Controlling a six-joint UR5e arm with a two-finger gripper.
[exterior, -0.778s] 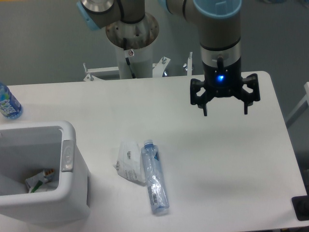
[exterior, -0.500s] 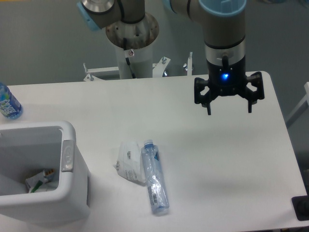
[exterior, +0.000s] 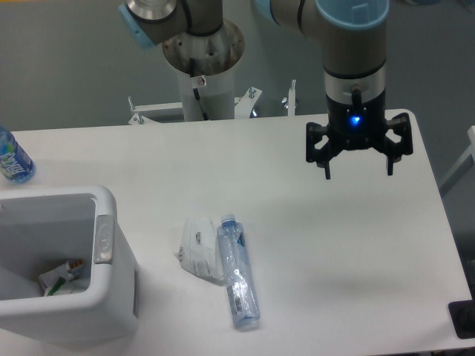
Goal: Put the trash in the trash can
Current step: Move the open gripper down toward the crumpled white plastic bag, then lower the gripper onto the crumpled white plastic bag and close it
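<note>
A crushed clear plastic bottle with a pale blue cap lies on the white table, cap toward the back. A crumpled clear-and-white wrapper rests against its left side. The white trash can stands at the front left, with a grey oval tab on its rim and some scraps inside. My gripper hangs open above the table's back right area, far to the right of the trash, with nothing between its fingers.
An upright blue-labelled bottle stands at the far left edge of the table. The robot's base column rises behind the table's back edge. A dark object sits at the front right corner.
The gripper has drifted to the right and slightly down, staying open. The bottle, wrapper and bin have not moved.
</note>
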